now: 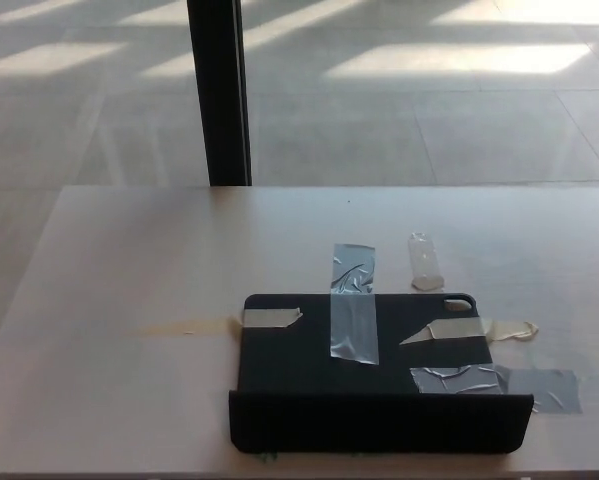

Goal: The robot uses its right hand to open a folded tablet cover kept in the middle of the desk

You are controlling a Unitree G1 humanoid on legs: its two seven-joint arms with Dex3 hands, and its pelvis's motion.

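While neither robot hand is in view, so their state cannot be told, the black tablet cover lies taped down at the near middle of the counter, near flap raised at its near edge; opening apparently not begun.

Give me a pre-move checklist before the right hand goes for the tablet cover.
1. Tablet cover in view, mid-desk: ok.
2. Near flap raised along the front edge: ok.
3. Grey tape strip and beige tape pieces fix the cover to the desk: ok.
4. Right hand in view: not ok.
5. Left hand clear of the cover: cannot tell, not in view.
6. Clear tape scrap lies apart from the cover: ok.
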